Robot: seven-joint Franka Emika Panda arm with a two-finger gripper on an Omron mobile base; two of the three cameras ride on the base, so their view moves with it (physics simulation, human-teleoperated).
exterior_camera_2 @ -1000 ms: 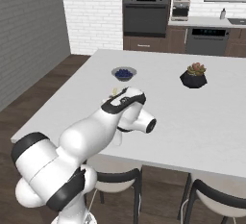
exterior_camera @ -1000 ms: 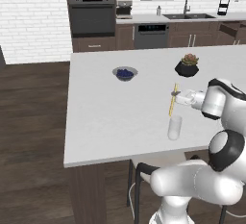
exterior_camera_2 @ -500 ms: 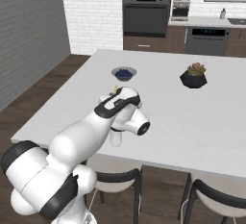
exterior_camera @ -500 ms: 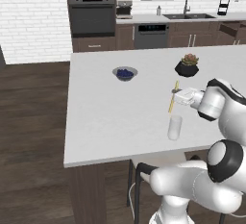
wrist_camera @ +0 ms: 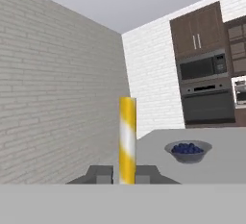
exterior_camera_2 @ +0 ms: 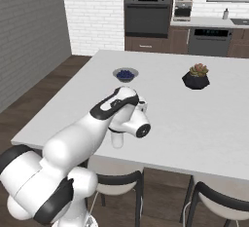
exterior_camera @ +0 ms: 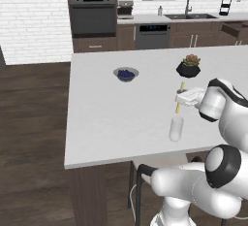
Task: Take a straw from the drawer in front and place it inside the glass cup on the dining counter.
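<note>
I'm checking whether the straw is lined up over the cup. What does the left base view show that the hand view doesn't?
Left base view alone: the glass cup standing on the dining counter, the straw's lower end just above its rim, and a potted plant. Hand view alone: the gripper shut on the straw, seen close, and a grey brick wall. Both: the straw, upright, and the bowl of berries.

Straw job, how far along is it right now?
Done: the straw is out of the drawer, and the arm is at the dining counter. In hand: the gripper is shut on the straw, holding it upright just above the glass cup. Left: lower it into the cup and let go.
</note>
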